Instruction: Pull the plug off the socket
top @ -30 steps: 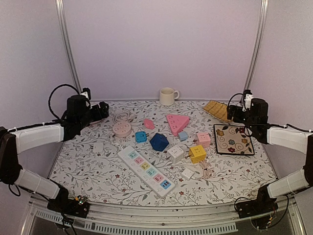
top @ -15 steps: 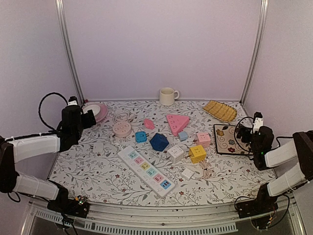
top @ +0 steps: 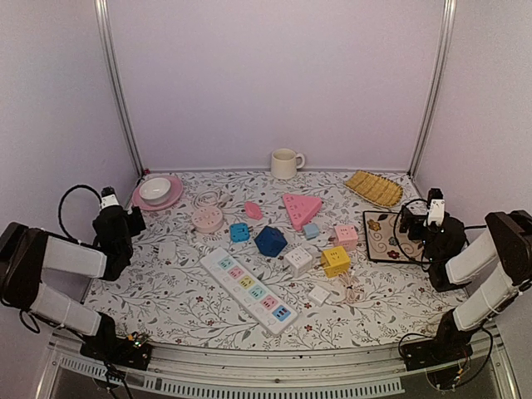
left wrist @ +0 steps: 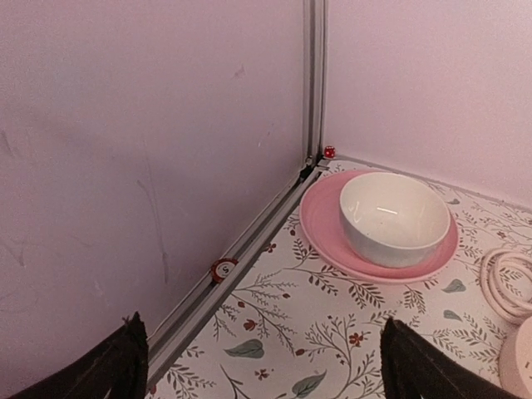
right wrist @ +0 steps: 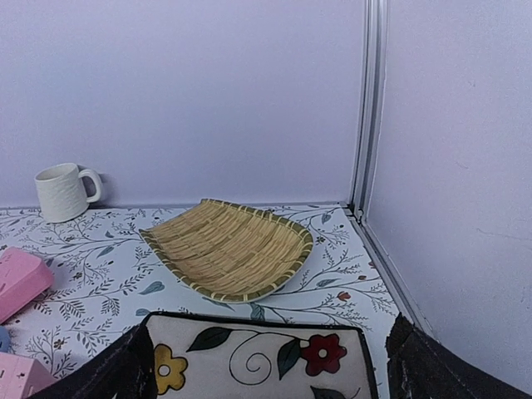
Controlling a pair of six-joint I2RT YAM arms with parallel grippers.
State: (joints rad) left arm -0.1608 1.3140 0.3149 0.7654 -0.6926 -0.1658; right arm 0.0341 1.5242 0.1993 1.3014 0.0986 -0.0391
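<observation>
Both arms are away from the power strip (top: 249, 289) at the bench (top: 166, 293) edges. Left gripper (left wrist: 262, 366) and right gripper (right wrist: 266, 370) are spread, empty. Treat the pull as unstarted.

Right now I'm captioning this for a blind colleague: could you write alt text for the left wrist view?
A white bowl sits on a pink plate in the corner of a floral table between pale walls. A coiled cable shows at the right edge; the dark jaws stand wide apart at the bottom, empty.
</observation>
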